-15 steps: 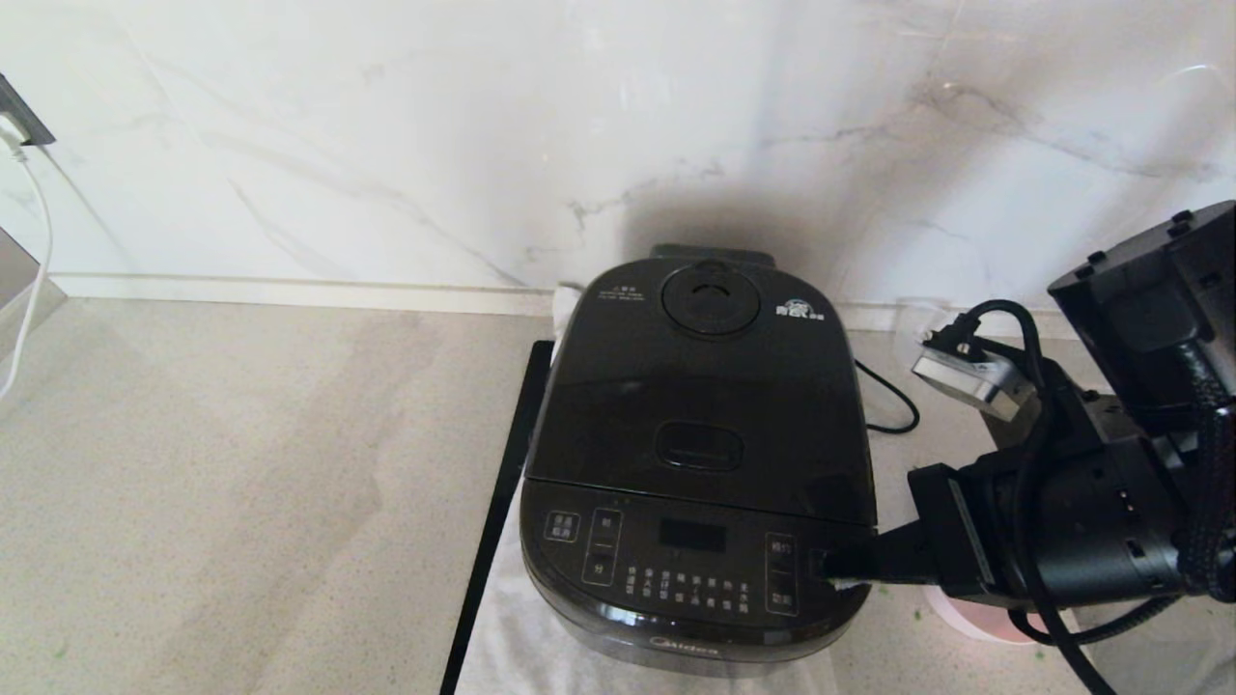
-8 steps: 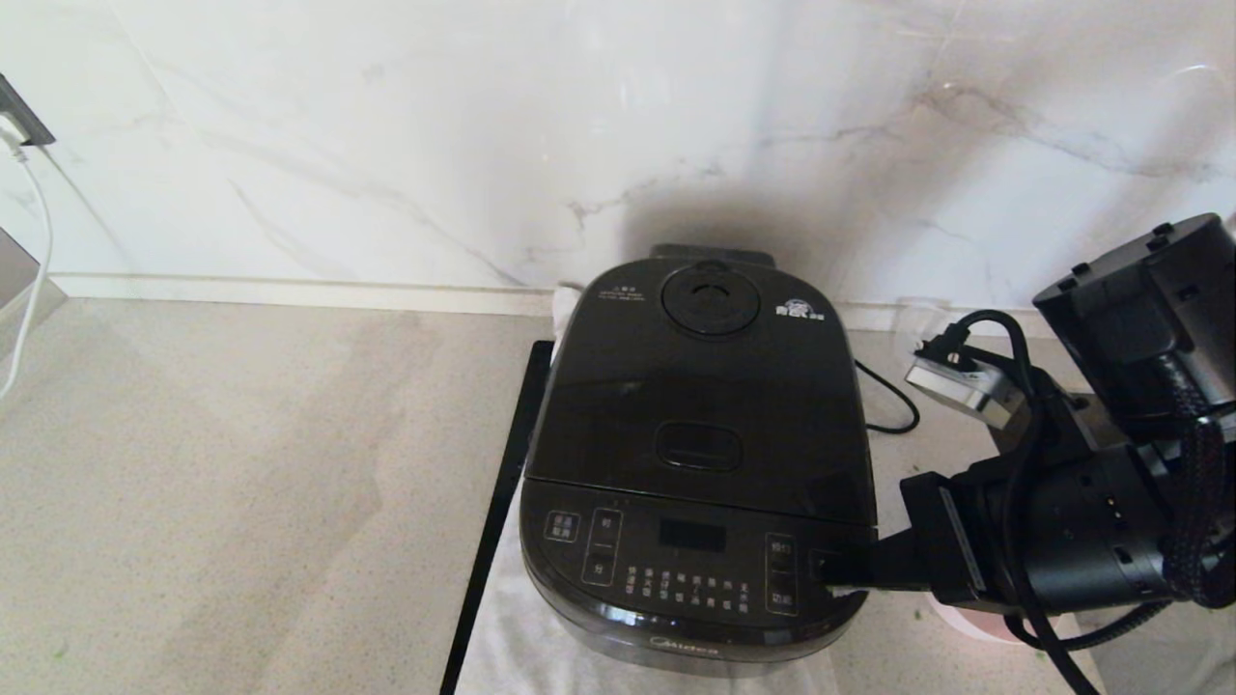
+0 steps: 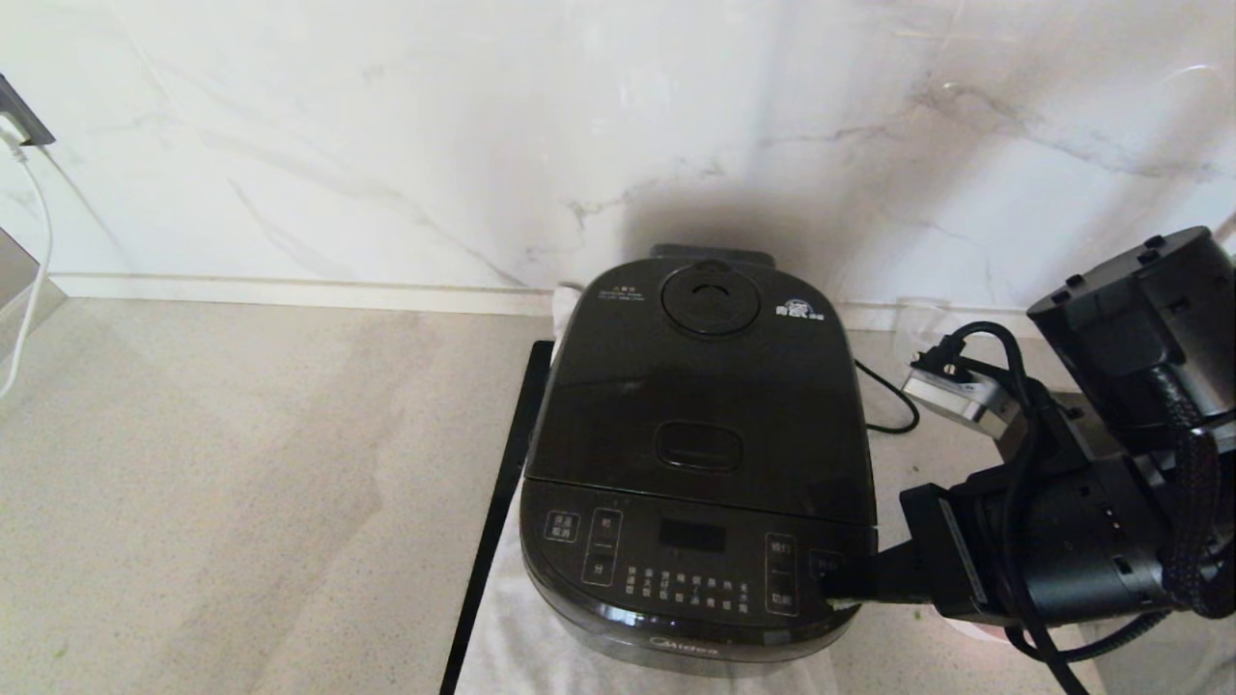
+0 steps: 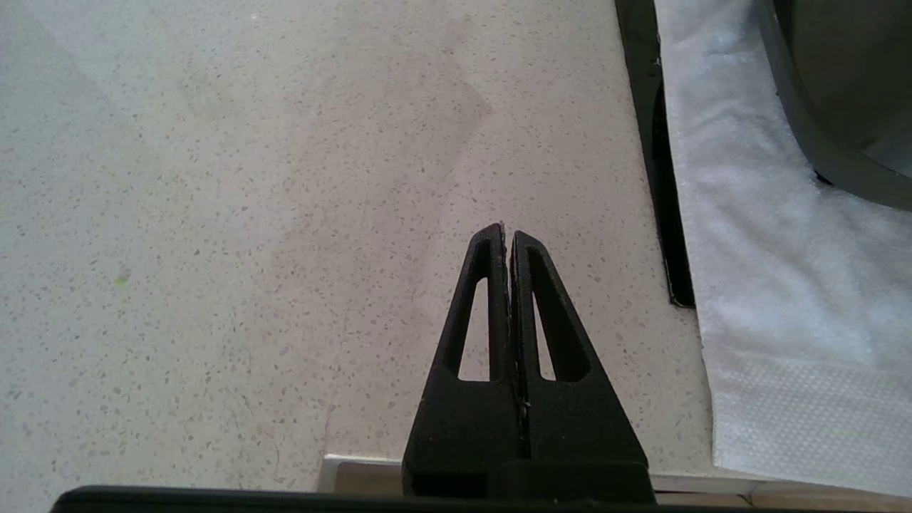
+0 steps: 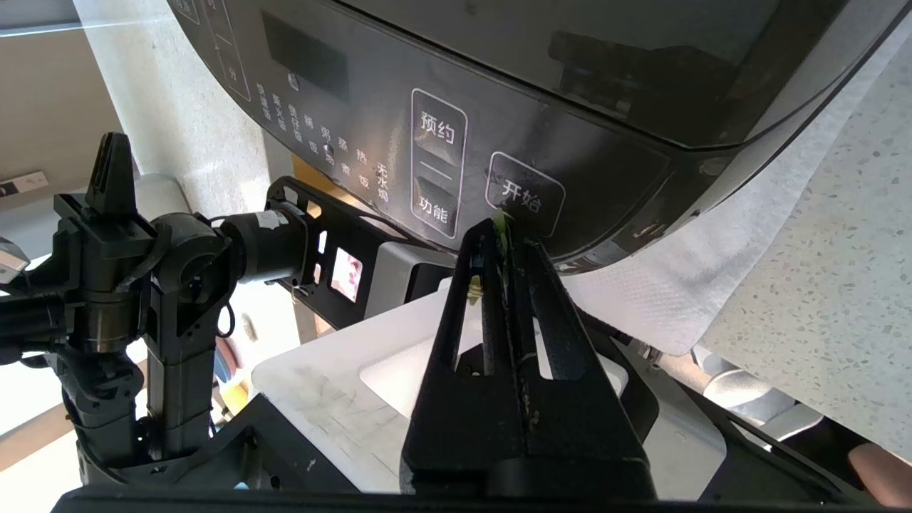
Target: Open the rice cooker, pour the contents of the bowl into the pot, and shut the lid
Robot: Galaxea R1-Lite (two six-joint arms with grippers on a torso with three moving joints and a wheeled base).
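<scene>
The black rice cooker [image 3: 697,454] stands shut on a white cloth, its lid [image 3: 700,386] down with the steam vent [image 3: 710,299] and latch button [image 3: 698,446] on top. My right gripper [image 3: 830,577] is shut, its tips touching the rightmost panel button [image 5: 526,194]. Small green bits [image 5: 501,226] cling between its fingers. Only a pale pink sliver of the bowl [image 3: 970,627] shows under the right arm. The pot is hidden inside. My left gripper [image 4: 507,235] is shut and empty over bare countertop left of the cooker.
White cloth [image 3: 517,642] lies under the cooker beside a black strip [image 3: 494,531]. The cooker's power cord [image 3: 893,410] loops at its right. A marble wall rises close behind. A white cable [image 3: 34,241] hangs at far left.
The right arm has sunk a little and shifted slightly left, covering more of the bowl. Its tips stay at the panel's right button. The cooker has not moved.
</scene>
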